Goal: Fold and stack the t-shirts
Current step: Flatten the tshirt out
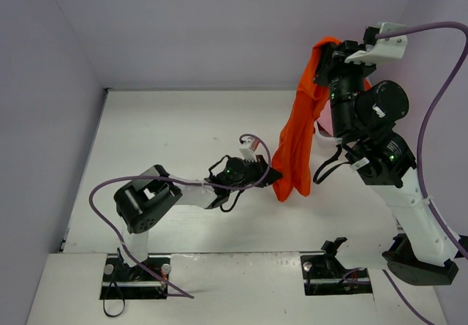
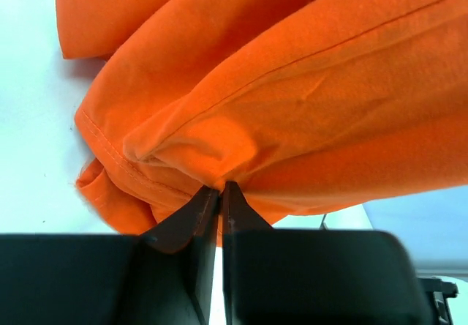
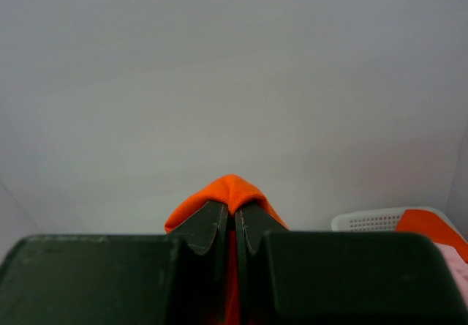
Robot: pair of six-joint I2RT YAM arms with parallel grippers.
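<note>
Orange t-shirt (image 1: 300, 131) hangs high over table (image 1: 175, 127), long and bunched. Right gripper (image 3: 235, 211) up top, fingers pinched tight on top fold. Left gripper (image 2: 219, 193) low down, fingers squeezed on bottom hem. White basket (image 3: 373, 221) in corner of right wrist view.

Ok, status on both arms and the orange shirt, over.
Right gripper, jaws shut on orange t-shirt, top end held high. Left gripper, jaws shut on its lower end. Nothing blocking in view.

The t-shirt (image 1: 296, 146) is plain bright orange-red. The table (image 1: 175, 131) is white, and the basket (image 3: 369, 221) is white with a lattice pattern
</note>
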